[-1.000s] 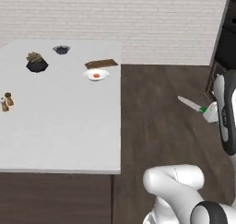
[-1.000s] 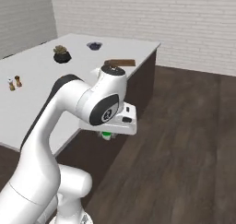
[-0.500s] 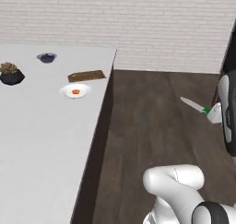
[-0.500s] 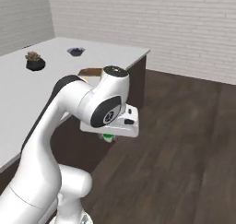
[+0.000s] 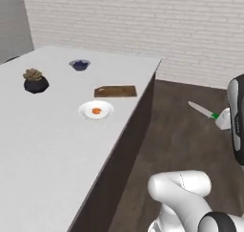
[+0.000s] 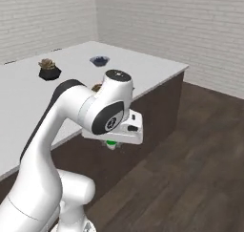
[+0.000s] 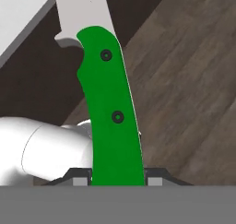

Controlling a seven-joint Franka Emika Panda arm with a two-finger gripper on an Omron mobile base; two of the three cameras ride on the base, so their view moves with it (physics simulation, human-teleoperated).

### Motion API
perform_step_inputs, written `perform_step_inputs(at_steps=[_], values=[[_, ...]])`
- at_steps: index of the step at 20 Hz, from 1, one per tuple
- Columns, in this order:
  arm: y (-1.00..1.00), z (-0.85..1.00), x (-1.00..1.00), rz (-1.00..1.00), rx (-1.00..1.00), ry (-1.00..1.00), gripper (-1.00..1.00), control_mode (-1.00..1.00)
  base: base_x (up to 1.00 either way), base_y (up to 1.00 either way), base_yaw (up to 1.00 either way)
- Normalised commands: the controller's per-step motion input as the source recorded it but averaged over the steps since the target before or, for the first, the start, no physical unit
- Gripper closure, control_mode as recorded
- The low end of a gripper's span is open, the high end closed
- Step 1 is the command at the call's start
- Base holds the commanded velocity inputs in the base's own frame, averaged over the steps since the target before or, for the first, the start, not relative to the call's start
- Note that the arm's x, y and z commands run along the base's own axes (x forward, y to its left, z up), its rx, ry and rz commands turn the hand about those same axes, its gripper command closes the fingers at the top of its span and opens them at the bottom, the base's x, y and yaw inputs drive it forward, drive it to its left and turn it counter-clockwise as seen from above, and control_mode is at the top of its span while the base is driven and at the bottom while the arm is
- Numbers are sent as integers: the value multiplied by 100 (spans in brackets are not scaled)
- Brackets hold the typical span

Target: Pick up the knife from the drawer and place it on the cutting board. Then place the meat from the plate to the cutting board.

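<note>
White brick walls [image 5: 143, 26] are seen behind a kitchen island, and a dark wooden floor [image 5: 186, 135] is laid beside it. A long white counter [image 5: 43, 145] with a dark side panel is seen at the left of the left base view. The white arm [image 6: 76, 131] is raised beside the counter, over the floor.

On the counter, the cutting board [image 5: 115, 91] is laid flat near the edge that faces the floor. The plate [image 5: 96, 110] is placed just beside the board, on the nearer side, apart from it. The meat [image 5: 96, 110] is lying in the middle of the plate. A dark pot with a small plant [image 5: 35, 81] is standing further to the left, and a dark blue bowl [image 5: 79, 64] is seen behind it, toward the wall.

The knife [image 5: 205, 111] is held in the air over the floor, well apart from the counter and the board. In the hand view the green handle [image 7: 113, 121] is clamped between the two fingertips of the end effector [image 7: 117, 181], so the end effector is closed around the knife. The pale blade [image 7: 78, 8] is pointed away from the hand, toward the counter edge. Two small dark rivets [image 7: 106, 55] are seen on the handle.
</note>
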Motion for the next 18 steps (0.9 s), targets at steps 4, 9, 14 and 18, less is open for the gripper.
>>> perform_step_inputs(at_steps=[4,9,14,18], values=[[0,0,0,0,0,0,100,100,96,-52,54],[0,0,0,0,0,0,100,100,67,-60,57],[0,0,0,0,0,0,100,100,41,-66,59],[0,0,0,0,0,0,100,100,14,-74,54]])
